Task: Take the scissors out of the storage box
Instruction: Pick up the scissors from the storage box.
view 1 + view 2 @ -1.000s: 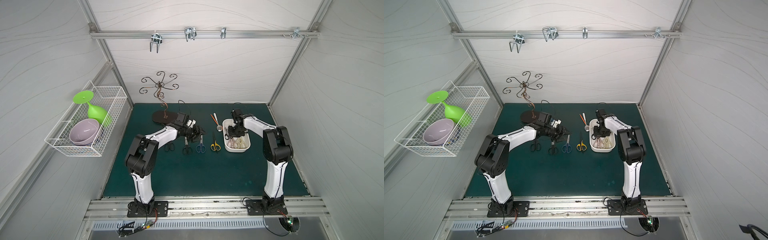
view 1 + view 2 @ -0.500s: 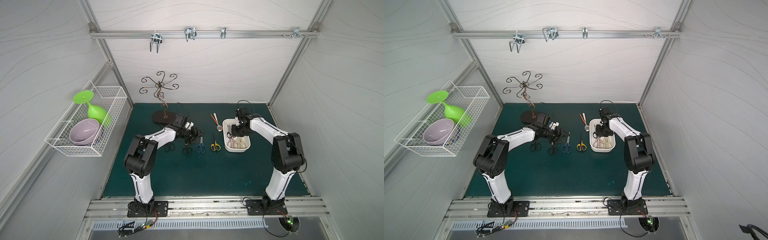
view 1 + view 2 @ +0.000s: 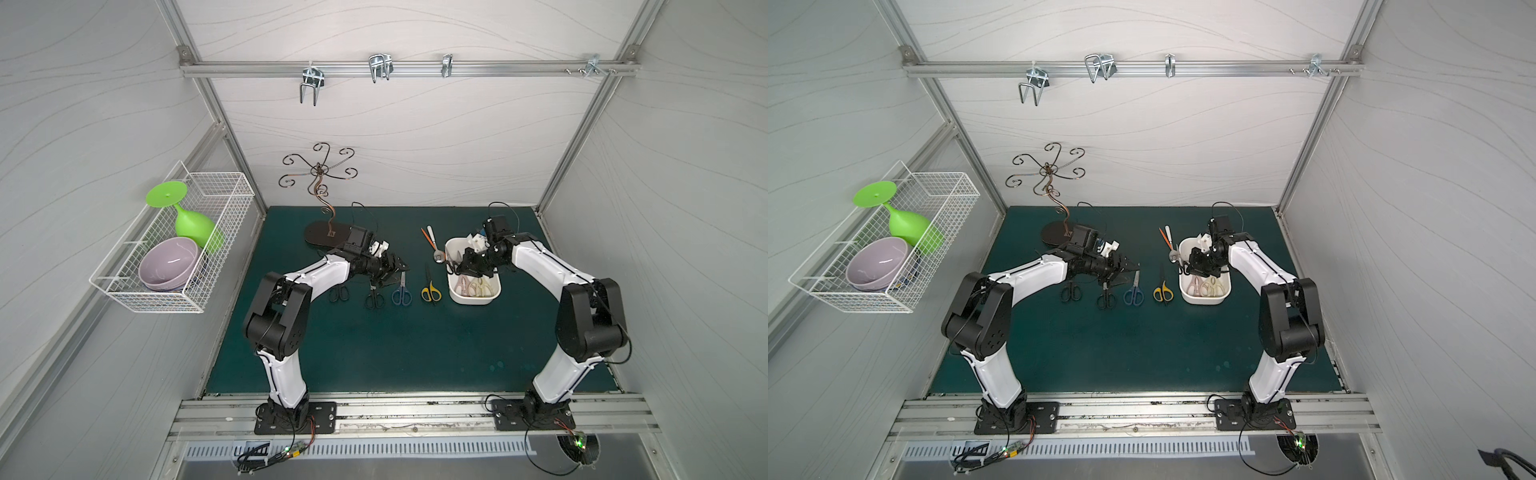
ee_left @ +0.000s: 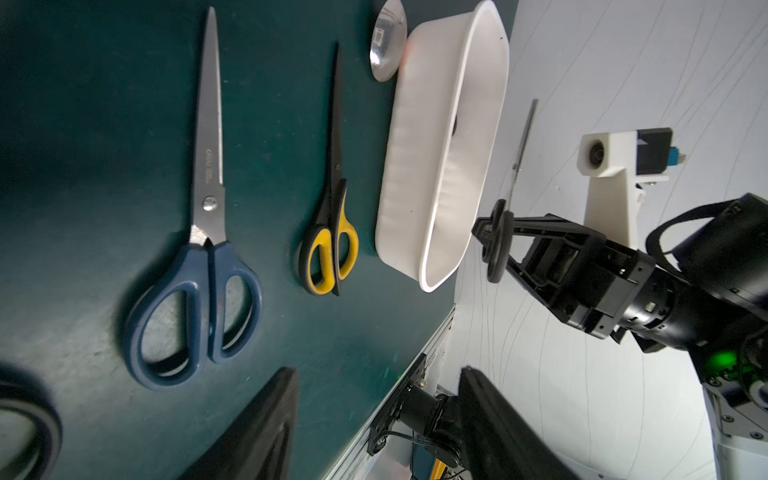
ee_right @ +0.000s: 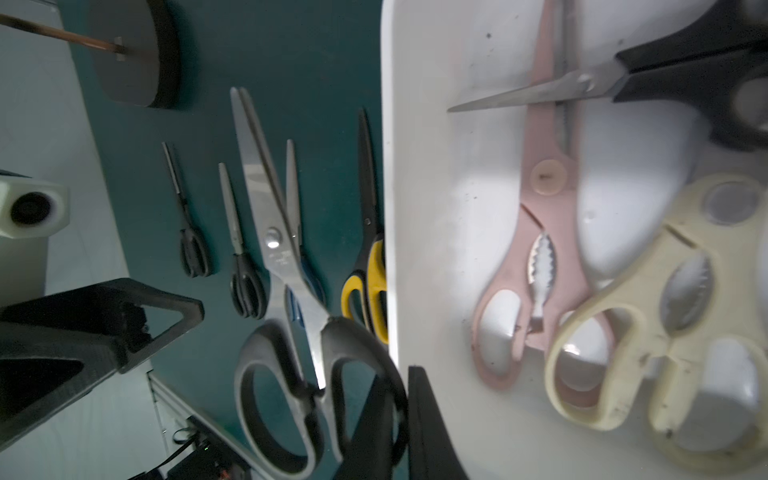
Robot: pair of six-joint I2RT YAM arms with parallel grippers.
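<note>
My right gripper (image 3: 461,268) is shut on one handle loop of a black-handled pair of scissors (image 5: 299,332), held over the left edge of the white storage box (image 3: 473,297). The left wrist view shows that pair (image 4: 496,241) hanging clear of the box (image 4: 415,166). Inside lie pink shears (image 5: 540,249), cream shears (image 5: 648,332) and another black-handled pair (image 5: 665,75). On the mat lie two small black pairs (image 3: 339,293) (image 3: 375,297), a blue pair (image 3: 401,291) and a yellow-and-black pair (image 3: 430,289). My left gripper (image 3: 395,270) hovers open above the blue pair's blades, holding nothing.
A white-handled spoon (image 3: 434,245) and a thin orange stick (image 3: 427,237) lie behind the box's left end. A curly wire hook stand (image 3: 328,237) is at the back left. A wire basket (image 3: 174,249) with a green goblet and purple bowl hangs on the left wall.
The right arm's elbow has swung out to the right while its gripper stays at the box's left edge with the black scissors. The left arm has barely moved.
</note>
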